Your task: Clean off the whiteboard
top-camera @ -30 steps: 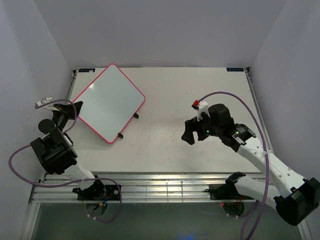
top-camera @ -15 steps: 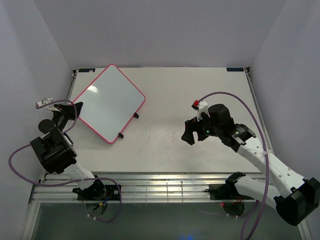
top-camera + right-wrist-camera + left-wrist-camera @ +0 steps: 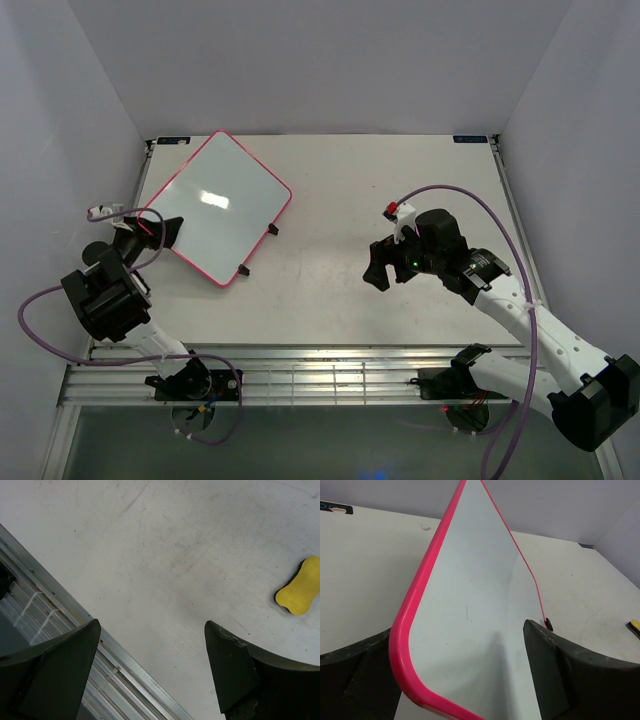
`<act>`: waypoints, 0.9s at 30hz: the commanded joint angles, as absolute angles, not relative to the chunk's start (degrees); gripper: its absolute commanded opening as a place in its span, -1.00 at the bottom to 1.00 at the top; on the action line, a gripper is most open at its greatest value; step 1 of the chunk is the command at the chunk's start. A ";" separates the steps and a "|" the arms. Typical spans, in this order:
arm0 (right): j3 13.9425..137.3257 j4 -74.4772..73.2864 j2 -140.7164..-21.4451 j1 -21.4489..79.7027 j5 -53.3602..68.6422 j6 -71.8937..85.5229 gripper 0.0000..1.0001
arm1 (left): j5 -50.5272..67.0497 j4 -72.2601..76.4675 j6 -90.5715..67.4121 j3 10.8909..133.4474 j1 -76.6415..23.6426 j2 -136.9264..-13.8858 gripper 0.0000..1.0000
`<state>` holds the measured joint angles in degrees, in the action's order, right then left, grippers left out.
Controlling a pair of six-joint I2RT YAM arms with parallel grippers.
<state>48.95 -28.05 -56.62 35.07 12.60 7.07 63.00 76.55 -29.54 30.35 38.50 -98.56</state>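
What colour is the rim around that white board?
Bright pink-red; the rim shows best in the left wrist view.

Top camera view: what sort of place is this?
Probably a robotics lab test cell: a white table boxed in by plain walls, left arm and right arm bolted at its near edge, one whiteboard.

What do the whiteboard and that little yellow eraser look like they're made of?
The whiteboard looks like a glossy coated white panel: it reflects light. Its pink rim looks like smooth moulded plastic. The yellow eraser seems soft matte foam on a dark backing layer, though I can't be sure.
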 commanded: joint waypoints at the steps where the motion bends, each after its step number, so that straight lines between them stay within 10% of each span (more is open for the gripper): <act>1: 48.78 -25.75 -55.81 35.51 13.45 6.59 0.80 | 63.20 90.27 -27.51 29.09 38.32 -96.42 0.96; 27: 48.87 -25.14 -57.39 35.51 11.87 6.42 0.80 | 40.56 51.18 -23.73 30.76 38.23 -73.85 0.96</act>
